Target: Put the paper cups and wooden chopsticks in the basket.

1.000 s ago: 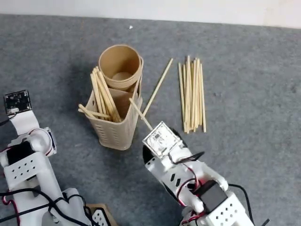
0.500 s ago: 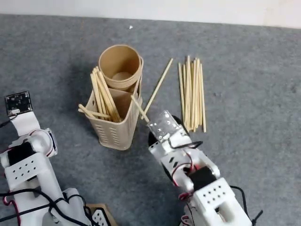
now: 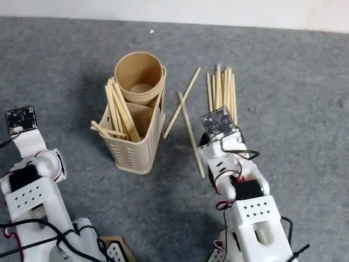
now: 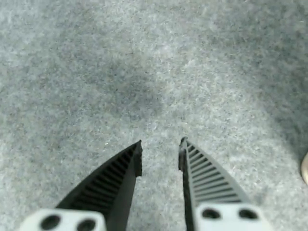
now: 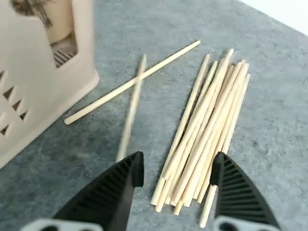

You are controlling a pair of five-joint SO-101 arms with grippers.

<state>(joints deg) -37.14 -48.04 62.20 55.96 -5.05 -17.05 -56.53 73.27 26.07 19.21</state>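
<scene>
The basket (image 3: 133,147) stands upright on the grey mat (image 3: 283,65). The cups (image 3: 139,73) are nested in one end of it and a bunch of sticks (image 3: 117,109) leans in the other part, so what's left is the stuff lying on the mat.

The left gripper (image 4: 160,144) hangs over bare mat, jaws a little apart with nothing between them. The right gripper (image 5: 177,163) is spread wide and empty over the near ends of the pile (image 5: 207,130).

That pile lies flat, well apart from the basket. Two loose sticks (image 5: 132,86) cross each other in between, one end close to the basket wall.

Handling-wise these look light, stiff and thin, and they probably roll or fan out if nudged. Pinching one flat off the mat seems fiddly. Best bet is likely a small bundle, squeezed across its width near the middle so it doesn't tip.
</scene>
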